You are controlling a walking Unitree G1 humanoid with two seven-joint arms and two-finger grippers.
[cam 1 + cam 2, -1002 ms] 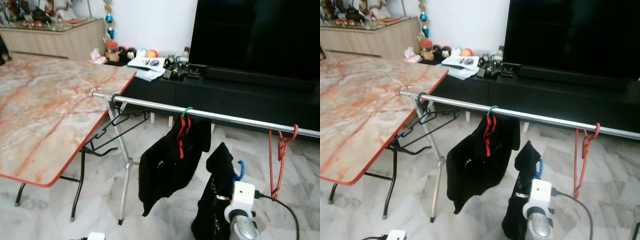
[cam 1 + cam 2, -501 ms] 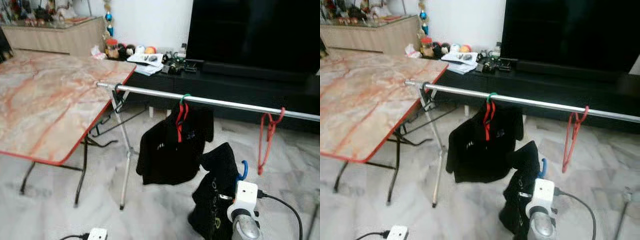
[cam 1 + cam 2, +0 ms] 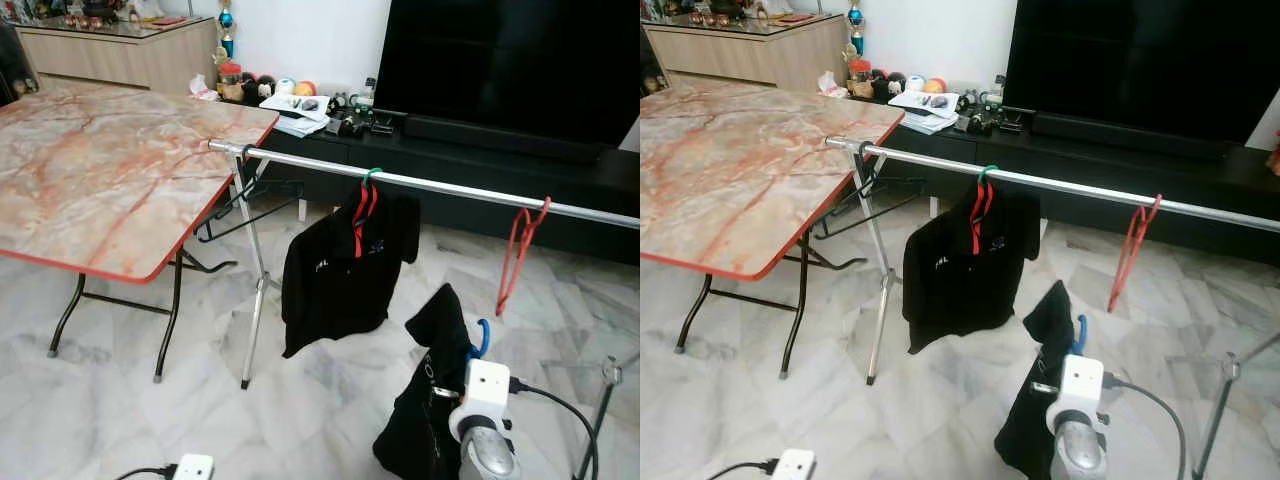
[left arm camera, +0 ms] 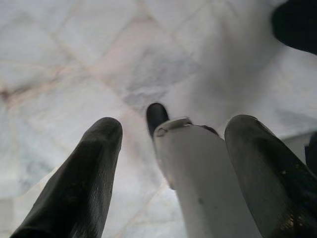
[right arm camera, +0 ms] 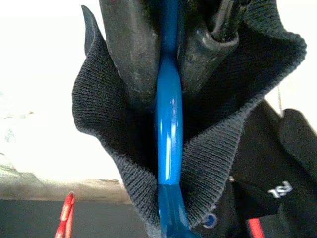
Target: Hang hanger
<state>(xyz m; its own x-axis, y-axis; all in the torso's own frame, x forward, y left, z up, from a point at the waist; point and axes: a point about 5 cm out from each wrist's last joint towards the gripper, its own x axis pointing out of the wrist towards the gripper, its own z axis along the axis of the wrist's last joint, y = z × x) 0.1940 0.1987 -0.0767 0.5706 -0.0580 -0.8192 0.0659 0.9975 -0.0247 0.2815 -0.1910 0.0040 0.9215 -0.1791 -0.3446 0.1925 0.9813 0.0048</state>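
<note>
Left gripper (image 4: 166, 163): two black fingers spread apart, nothing held between them, pointed down at pale marble floor (image 4: 74, 59); idle. Marble-patterned folding table with red edge (image 3: 90, 170): far to the upper left of the working gripper. Long chrome clothes rail on a folding metal stand (image 3: 440, 187): runs left to right across the room, above and beyond the right gripper, its long axis roughly crosswise to the robot's forward reach. On the rail, left to right: empty black wire hanger (image 3: 245, 200); black shirt on a red hanger with green hook (image 3: 345, 265); empty red plastic hanger (image 3: 518, 250). Right gripper (image 5: 166, 59): fingers clamped on the neck of a blue plastic hanger carrying a dark knit garment (image 3: 430, 400), held low, below rail height. Blue hook (image 3: 482, 338) stands upward just above the wrist. The open stretch of rail between the black shirt and the red hanger lies above and ahead of the hook; the right arm is the nearer, and a lift up and forward seems called for.
</note>
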